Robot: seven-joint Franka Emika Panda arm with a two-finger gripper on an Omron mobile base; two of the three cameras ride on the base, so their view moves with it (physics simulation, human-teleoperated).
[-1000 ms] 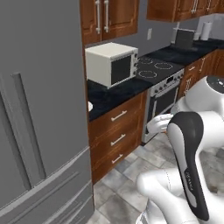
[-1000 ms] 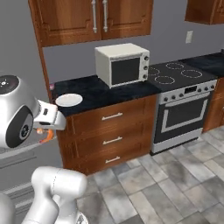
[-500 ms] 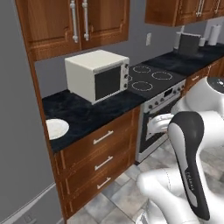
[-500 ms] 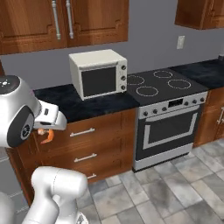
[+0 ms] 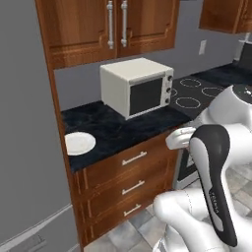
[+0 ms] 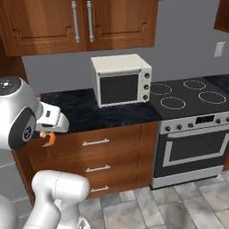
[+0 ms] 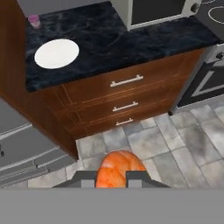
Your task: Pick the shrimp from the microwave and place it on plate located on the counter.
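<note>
My claw (image 7: 111, 174) is clamped on the orange shrimp (image 7: 117, 168), hanging over the grey floor tiles in front of the drawers. The white plate (image 7: 56, 53) sits up on the black counter (image 7: 118, 41), left of the cream oven (image 5: 138, 86).

I count one shrimp (image 7: 117, 169), one white plate (image 7: 56, 53), one small pink cup (image 7: 33, 20) on one black counter (image 7: 109, 39). One cream boxy oven (image 6: 120, 79) with three knobs. Three drawers (image 7: 124, 92), one bar handle each. Two upper cabinet doors (image 6: 80, 22) above oven, two handles. One stove (image 6: 190, 96), four burner rings. One wall outlet (image 6: 218, 48).
</note>
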